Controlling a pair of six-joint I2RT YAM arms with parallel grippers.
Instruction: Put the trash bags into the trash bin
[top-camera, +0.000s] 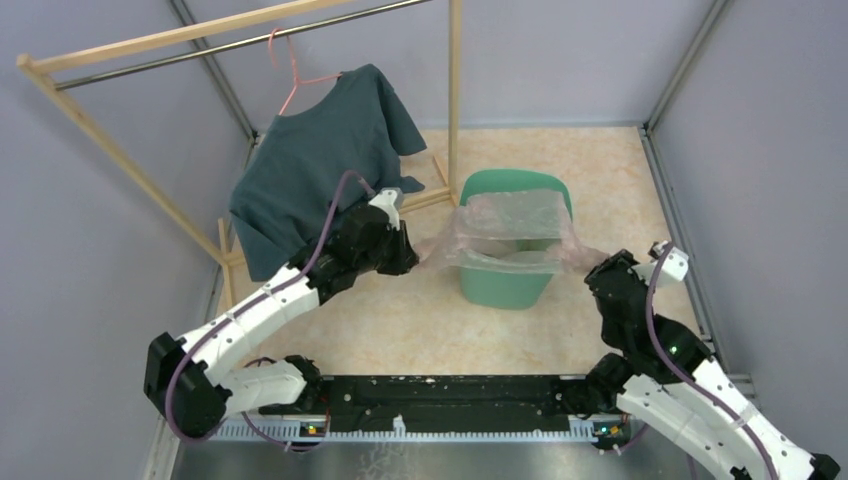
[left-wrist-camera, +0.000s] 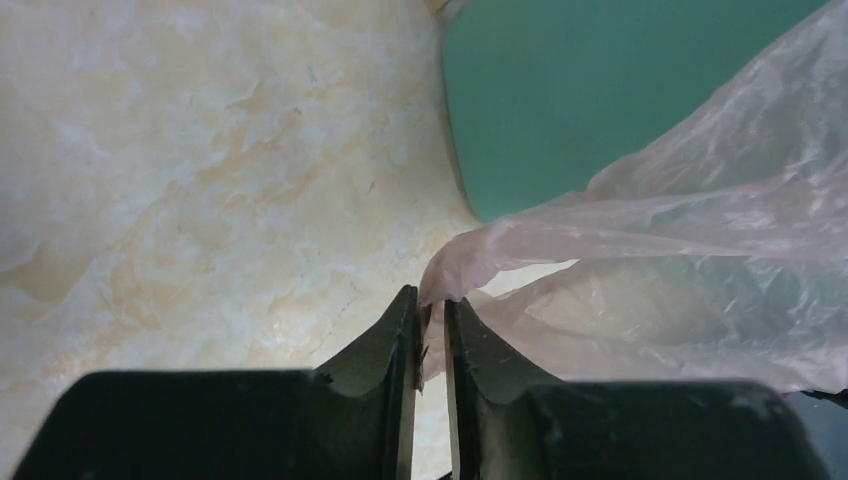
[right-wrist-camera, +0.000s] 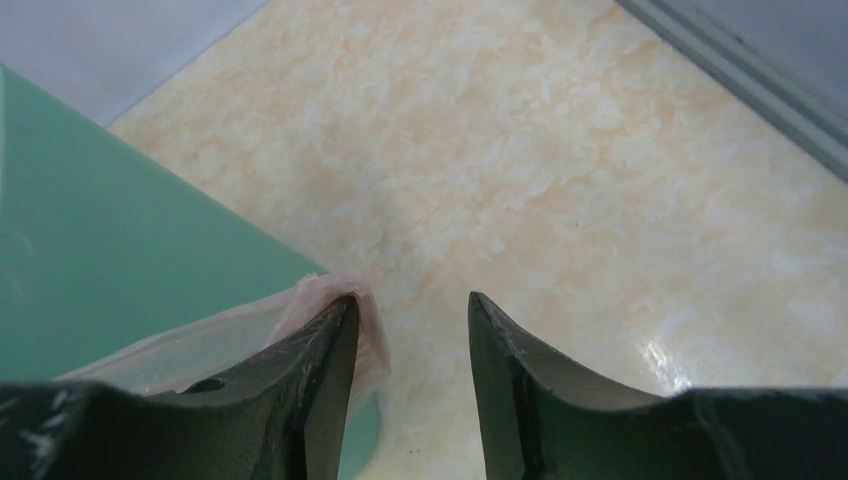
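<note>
Glossy, wrinkled pink plastic-film trash bags (top-camera: 505, 228); smooth mint plastic trash bin (top-camera: 500, 287); matt teal cloth shirt (top-camera: 310, 170)

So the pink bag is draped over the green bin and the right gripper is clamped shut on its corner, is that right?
Not quite. The pink bag is draped over the green bin, but the right gripper stands open; the film only clings to one finger, as the right wrist view shows.
</note>
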